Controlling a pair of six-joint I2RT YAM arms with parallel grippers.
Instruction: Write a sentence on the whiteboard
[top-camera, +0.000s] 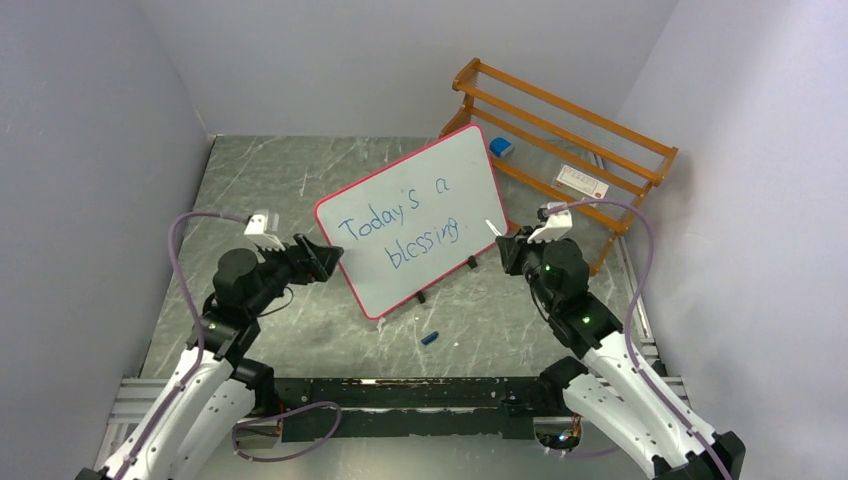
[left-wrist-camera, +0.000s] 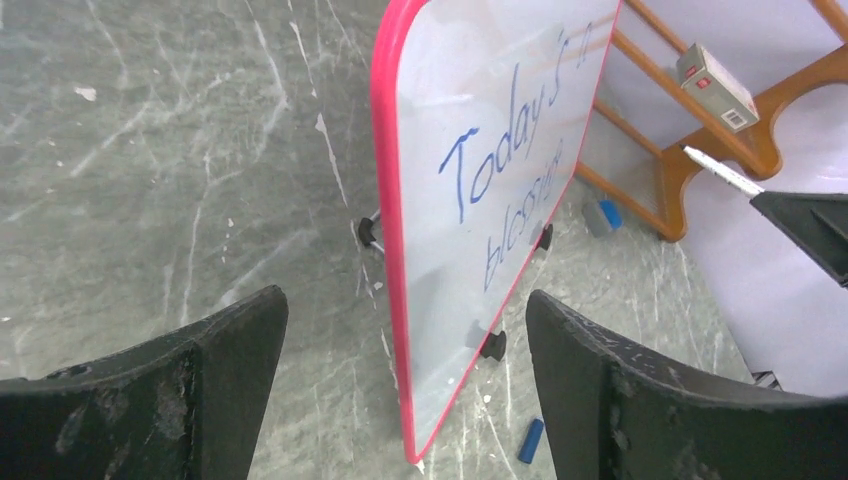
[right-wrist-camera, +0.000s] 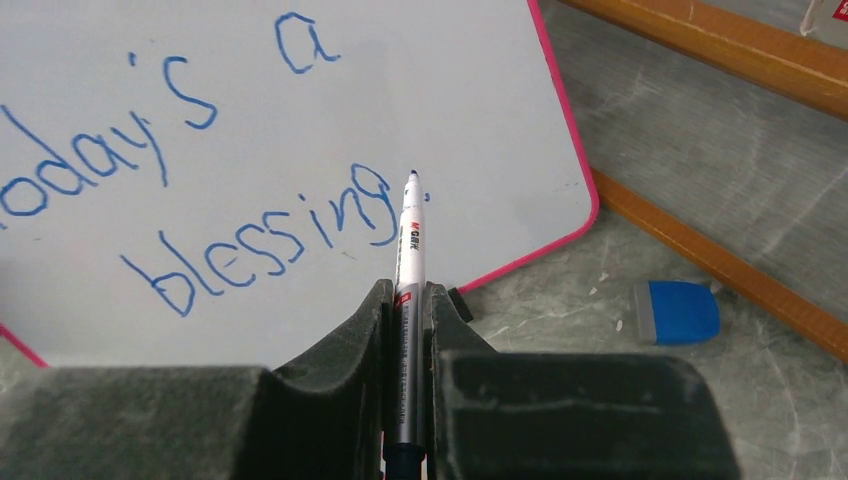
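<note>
Well, on the left side of the desk my left claw (top-camera: 325, 258) is open wide, with nothing between its fingers. It hangs just beside the left rim of the whiteboard (top-camera: 425, 180); I cannot tell if it touches the rim.

The whiteboard stands in the middle of the desk on small black feet, leaning back, with its upper end turned toward the far right corner. The sentence (top-camera: 400, 225) is on it in blue, in two slanted lines: "Today's a" above and "blessing" below.

In front of the board, toward the near edge, a small blue cap (top-camera: 429, 338) lies on the desk.

To the right, my right claw (right-wrist-camera: 405, 295) is closed narrow on the marker (right-wrist-camera: 410, 230). The marker points at the board, and its tip is close to the last letter "g". If the tip touches the surface, I cannot tell.

At the far right corner a wooden rack (top-camera: 570, 130) stands behind the board, with a blue eraser (top-camera: 501, 147) under it.
</note>
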